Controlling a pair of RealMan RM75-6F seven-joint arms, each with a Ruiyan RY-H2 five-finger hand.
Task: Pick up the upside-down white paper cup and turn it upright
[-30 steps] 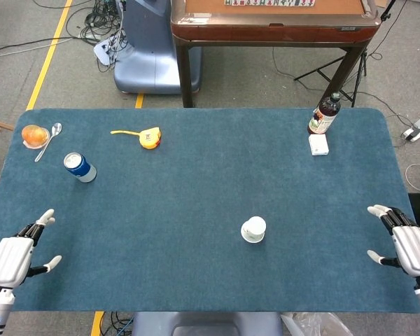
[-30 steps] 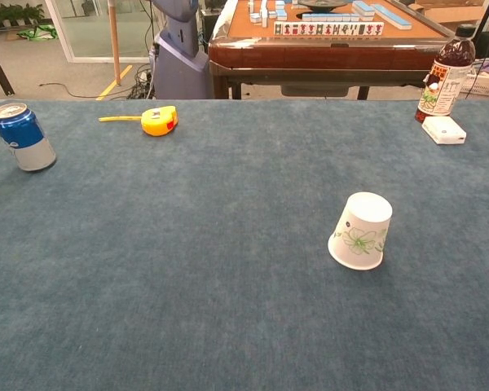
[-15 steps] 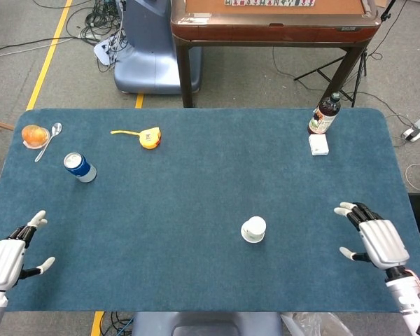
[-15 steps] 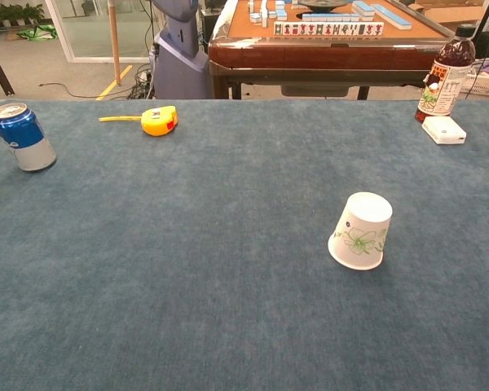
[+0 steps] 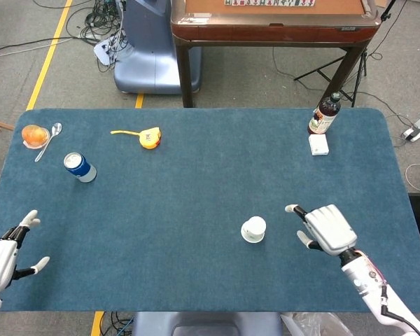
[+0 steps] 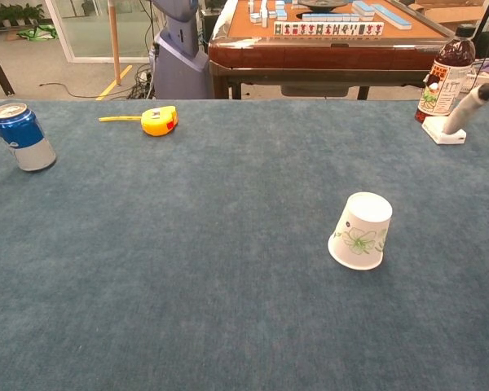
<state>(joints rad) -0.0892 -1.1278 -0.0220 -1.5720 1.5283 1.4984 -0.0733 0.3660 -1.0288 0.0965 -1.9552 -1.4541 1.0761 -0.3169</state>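
while inverted, cup (image 5: 253, 229) beside right hand (image 5: 327, 229)

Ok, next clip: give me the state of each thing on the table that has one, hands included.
white paper cup: upside down, on the table, untouched
right hand: fingers spread, beside the cup, holding nothing
left hand: fingers apart, holding nothing, at the table's near left edge
blue can: upright
bottle: upright, cap on
tape measure: some tape pulled out
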